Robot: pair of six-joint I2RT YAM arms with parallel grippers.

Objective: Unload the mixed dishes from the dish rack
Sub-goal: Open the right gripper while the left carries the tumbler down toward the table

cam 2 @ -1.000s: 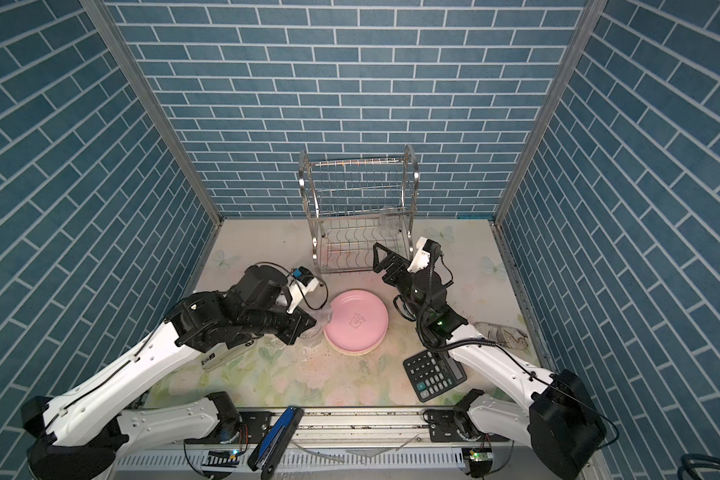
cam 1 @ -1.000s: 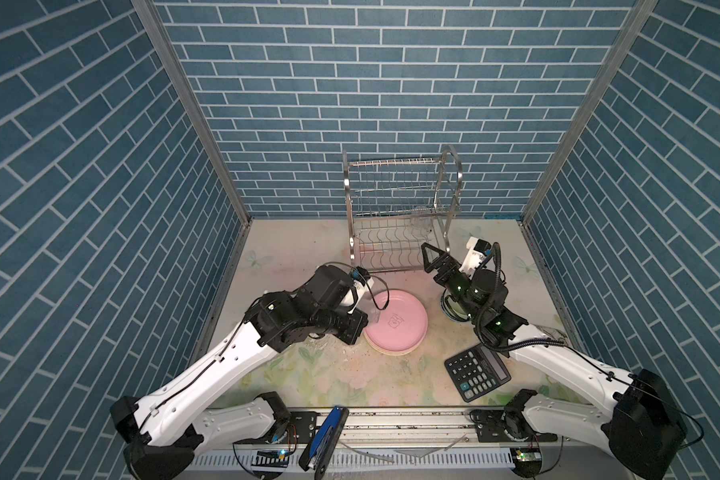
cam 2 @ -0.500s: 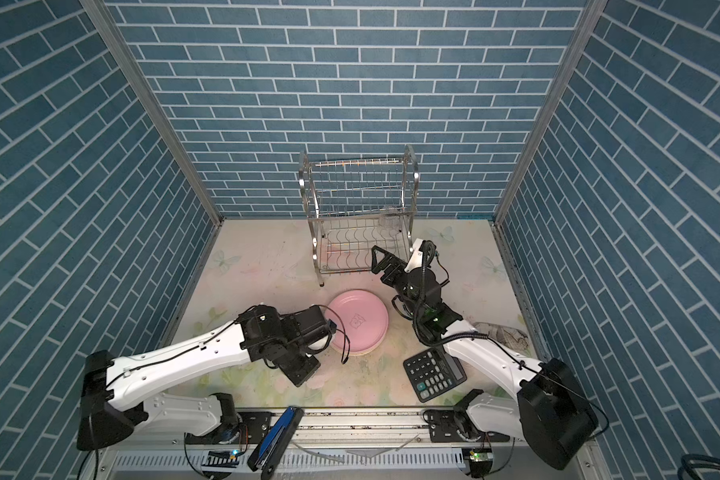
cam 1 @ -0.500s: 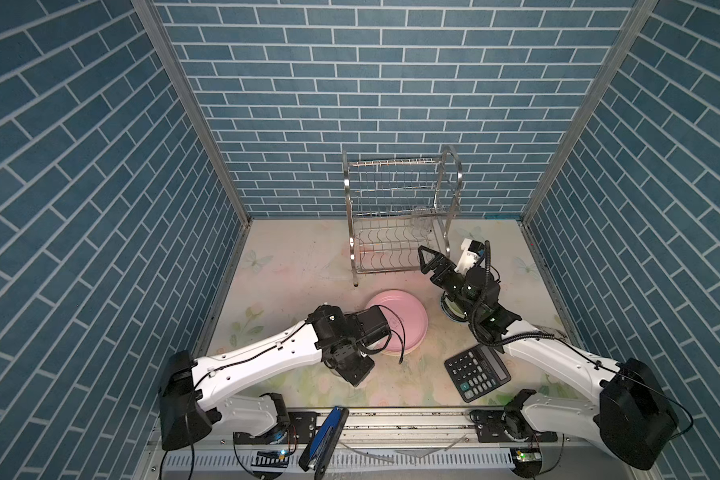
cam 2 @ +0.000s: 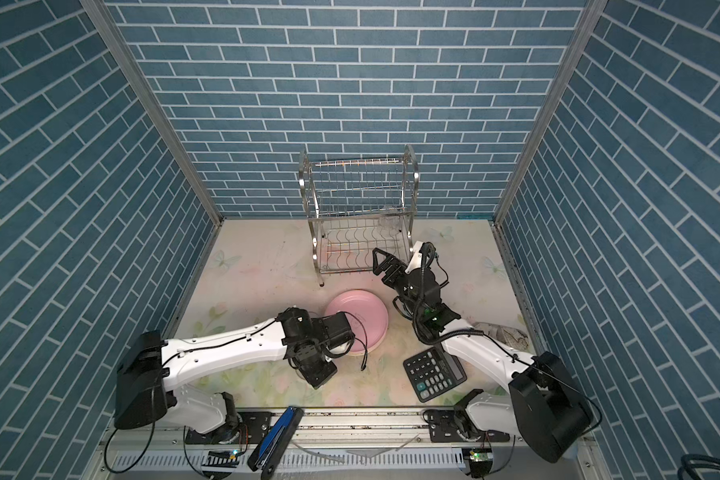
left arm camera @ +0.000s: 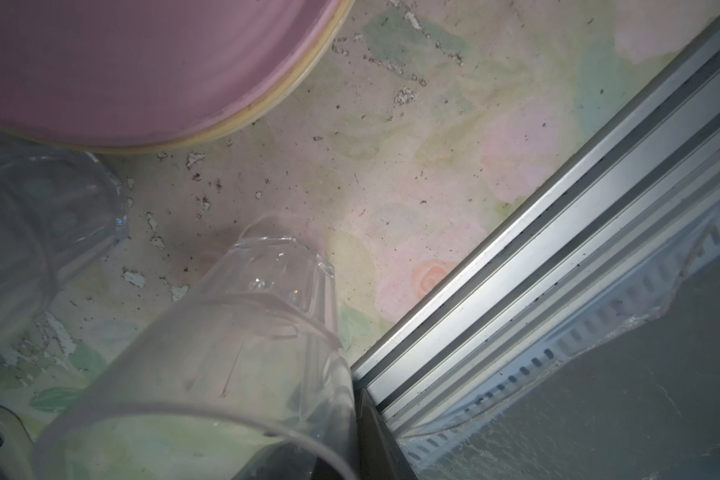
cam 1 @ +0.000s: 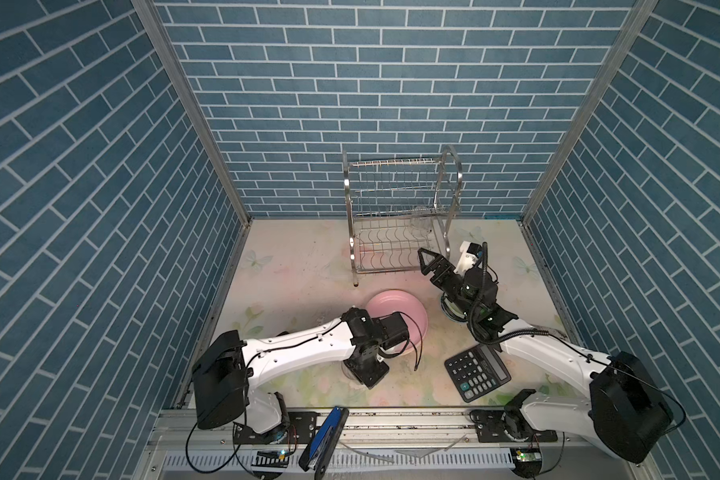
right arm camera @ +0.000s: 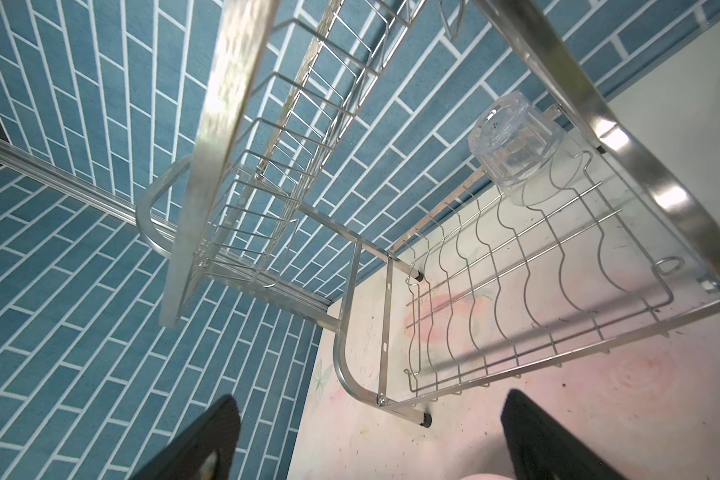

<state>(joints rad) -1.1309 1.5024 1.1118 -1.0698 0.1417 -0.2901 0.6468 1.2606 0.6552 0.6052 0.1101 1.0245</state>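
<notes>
Dish rack (cam 1: 391, 249): there it stood against the back wall, our landmark, with one piece on it that we could see.
Racked glass (right arm camera: 512, 145): upside down on the rack's lower tier, in the back corner at the right-arm end.
Right gripper (cam 1: 422, 262): fingers spread wide with nothing between them, hovering just in front of the rack's front right leg and aimed at the lower tier.
Pink plate (cam 1: 395, 309): flat on the table in front of the rack, and we spotted a yellowish rim (left arm camera: 267, 108) under it.
Left gripper (cam 1: 368, 372): farther out from the rack than the plate, clenched on the wall of the held glass (left arm camera: 233, 353), which was upright.
Second glass (left arm camera: 46, 208): just beside the plate's edge, apart from the held one.
Calculator (cam 1: 476, 376): well in front of the rack, on the right-arm side.
</notes>
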